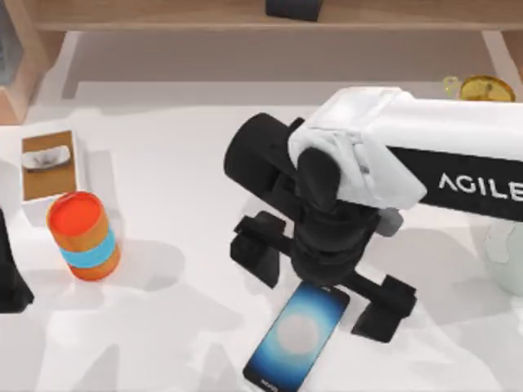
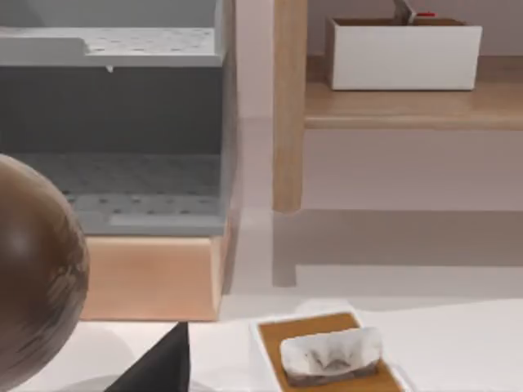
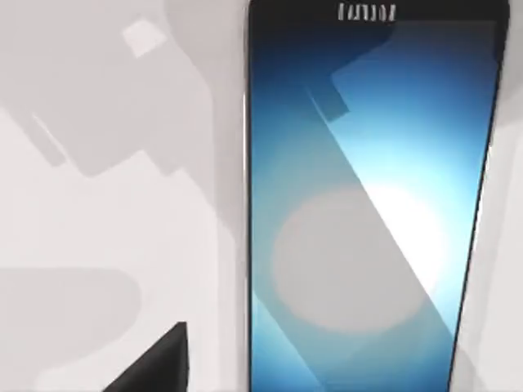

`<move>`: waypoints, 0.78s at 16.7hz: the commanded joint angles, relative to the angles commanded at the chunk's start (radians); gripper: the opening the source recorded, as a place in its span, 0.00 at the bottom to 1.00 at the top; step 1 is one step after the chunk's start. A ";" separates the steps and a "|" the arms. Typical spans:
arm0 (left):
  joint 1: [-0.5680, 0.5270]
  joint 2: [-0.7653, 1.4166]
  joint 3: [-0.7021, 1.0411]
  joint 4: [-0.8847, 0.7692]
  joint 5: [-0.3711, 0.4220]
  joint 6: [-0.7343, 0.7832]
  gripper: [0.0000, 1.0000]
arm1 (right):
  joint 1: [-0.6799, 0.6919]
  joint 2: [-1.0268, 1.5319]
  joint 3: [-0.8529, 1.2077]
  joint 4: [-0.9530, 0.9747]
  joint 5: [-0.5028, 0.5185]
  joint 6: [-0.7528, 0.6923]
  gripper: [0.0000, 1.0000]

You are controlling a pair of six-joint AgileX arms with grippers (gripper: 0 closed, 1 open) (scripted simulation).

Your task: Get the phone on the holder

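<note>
The phone (image 1: 296,336) lies flat on the white table near the front edge, its blue screen glowing white at the centre. In the right wrist view the phone (image 3: 368,204) is seen close up from straight above. My right gripper (image 1: 319,278) hangs over the phone's far end, open wide, one black finger (image 1: 255,249) on each side and nothing held. My left gripper (image 1: 10,273) stays parked at the table's left edge. The holder is out of view.
An orange can with a blue band (image 1: 82,235) stands at the left, beside a white tissue box (image 1: 49,167) (image 2: 327,359). A wooden shelf (image 2: 392,102) runs along the back. A yellow object (image 1: 482,88) sits at the back right.
</note>
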 joint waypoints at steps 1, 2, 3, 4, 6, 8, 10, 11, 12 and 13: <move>0.000 0.000 0.000 0.000 0.000 0.000 1.00 | 0.015 0.022 0.018 -0.006 -0.001 0.021 1.00; 0.000 0.000 0.000 0.000 0.000 0.000 1.00 | 0.024 0.035 0.029 -0.009 -0.003 0.033 1.00; 0.000 0.000 0.000 0.000 0.000 0.000 1.00 | 0.028 0.040 0.034 -0.010 -0.003 0.038 1.00; 0.000 0.000 0.000 0.000 0.000 0.000 1.00 | 0.028 0.040 0.034 -0.010 -0.003 0.038 1.00; 0.000 0.000 0.000 0.000 0.000 0.000 1.00 | 0.028 0.040 0.034 -0.010 -0.003 0.038 1.00; 0.000 0.000 0.000 0.000 0.000 0.000 1.00 | 0.024 0.040 0.028 -0.005 -0.003 0.037 1.00; 0.000 0.000 0.000 0.000 0.000 0.000 1.00 | 0.025 0.058 0.005 0.031 -0.003 0.036 1.00; 0.000 0.000 0.000 0.000 0.000 0.000 1.00 | 0.026 0.072 -0.013 0.065 -0.003 0.037 1.00; 0.000 0.000 0.000 0.000 0.000 0.000 1.00 | 0.027 0.089 -0.033 0.107 -0.003 0.038 1.00; 0.000 0.000 0.000 0.000 0.000 0.000 1.00 | 0.027 0.108 -0.056 0.152 -0.003 0.039 1.00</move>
